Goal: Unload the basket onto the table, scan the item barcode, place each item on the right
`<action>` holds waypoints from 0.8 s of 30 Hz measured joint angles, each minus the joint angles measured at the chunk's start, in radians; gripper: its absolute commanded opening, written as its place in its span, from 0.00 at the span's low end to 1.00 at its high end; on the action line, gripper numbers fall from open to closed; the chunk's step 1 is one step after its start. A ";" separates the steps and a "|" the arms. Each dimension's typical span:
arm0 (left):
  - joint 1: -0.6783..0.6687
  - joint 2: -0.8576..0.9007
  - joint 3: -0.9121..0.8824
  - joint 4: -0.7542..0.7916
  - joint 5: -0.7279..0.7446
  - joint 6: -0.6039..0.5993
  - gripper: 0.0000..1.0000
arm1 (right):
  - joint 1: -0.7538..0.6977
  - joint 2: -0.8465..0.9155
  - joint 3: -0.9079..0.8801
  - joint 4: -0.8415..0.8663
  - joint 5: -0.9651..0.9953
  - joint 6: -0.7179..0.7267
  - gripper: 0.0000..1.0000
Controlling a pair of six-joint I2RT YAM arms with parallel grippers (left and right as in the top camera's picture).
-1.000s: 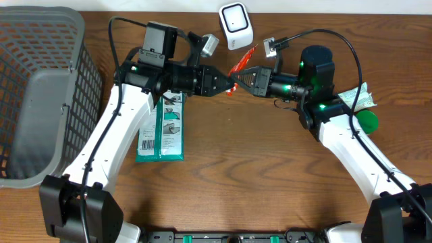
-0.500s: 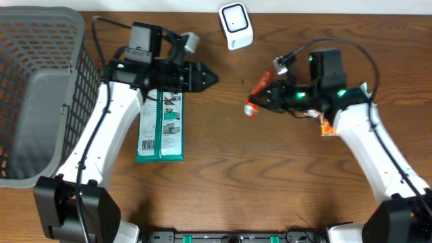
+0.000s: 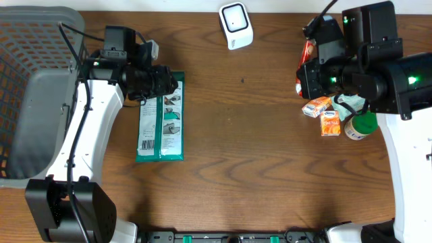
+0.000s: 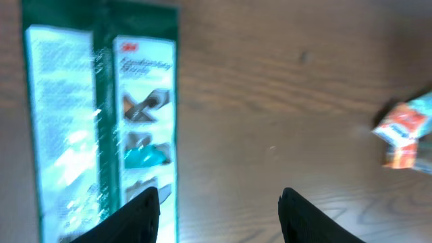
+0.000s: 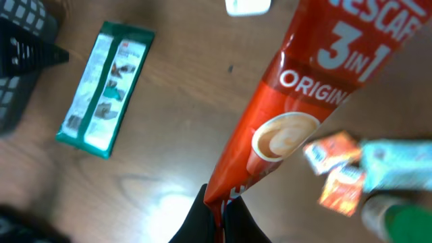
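A long red Nescafe coffee sachet hangs in the air, pinched at one end by my shut right gripper. From above, the sachet shows as a red strip at the right side of the table, beside my right gripper. The white barcode scanner stands at the back middle, well left of the sachet. My left gripper is open and empty over the top of a green packet; its black fingertips frame bare wood.
A grey mesh basket fills the far left. Small orange packets and a green-capped bottle lie under the right arm. The green packet lies flat left of centre.
The left gripper opened, let go of the sachet and drew back left over the green packet. The right arm carried the sachet to the right, away from the scanner.
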 measured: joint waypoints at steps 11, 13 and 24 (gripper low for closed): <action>0.000 0.000 0.000 -0.057 -0.071 0.000 0.66 | 0.064 0.009 0.000 -0.128 0.001 -0.010 0.01; 0.000 0.000 0.000 -0.057 -0.074 0.000 0.74 | 0.063 0.026 0.005 -0.182 0.001 -0.018 0.01; 0.000 0.000 0.000 -0.057 -0.074 0.000 0.79 | 0.124 0.289 0.094 -0.282 -0.020 -0.233 0.01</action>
